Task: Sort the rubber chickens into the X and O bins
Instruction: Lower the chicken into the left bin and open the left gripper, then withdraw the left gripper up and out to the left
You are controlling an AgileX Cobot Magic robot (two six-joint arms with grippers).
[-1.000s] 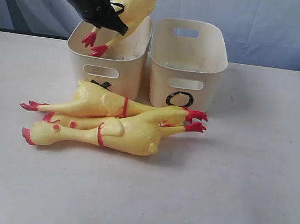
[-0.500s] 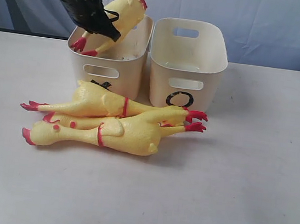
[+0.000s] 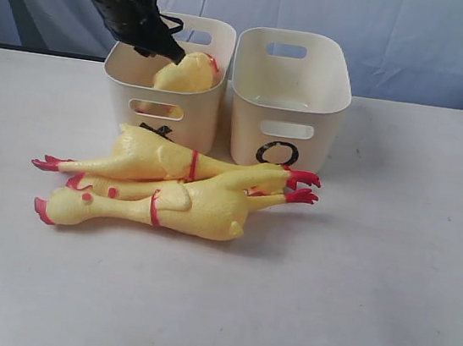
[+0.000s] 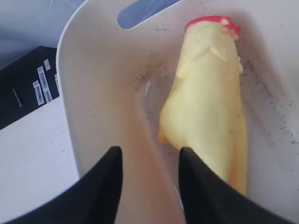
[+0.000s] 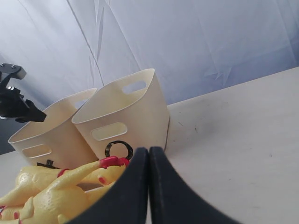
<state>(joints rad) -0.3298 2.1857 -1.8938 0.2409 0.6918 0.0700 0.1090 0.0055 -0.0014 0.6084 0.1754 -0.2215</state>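
The chicken (image 3: 186,73) that a second ago hangs tilted over the X bin (image 3: 123,90), with its red feet at the rim, now lies inside that bin. Only its plump body and red neck band show above the wall in the exterior view. The left fingers (image 4: 105,191) are now apart and grip nothing. In the left wrist view the chicken lies on the floor of the bin below them, its red neck band toward the far wall with the slot handle, and no finger touches it. So the release is just made, and I judge that one chicken of four is sorted. The left arm hangs over the far left corner of the X bin, in the same place as half a second ago, so it is not yet on its way back. The three other chickens (image 3: 184,205) lie in one heap on the tabletop (image 3: 370,285), just before the two bins, and they have not moved. The O bin (image 3: 287,104) looks empty as far as its inside shows. The right fingers (image 5: 135,186) are closed on nothing and are held well above the tabletop. The next step is probably to lift the left arm clear and to take one chicken from the heap.
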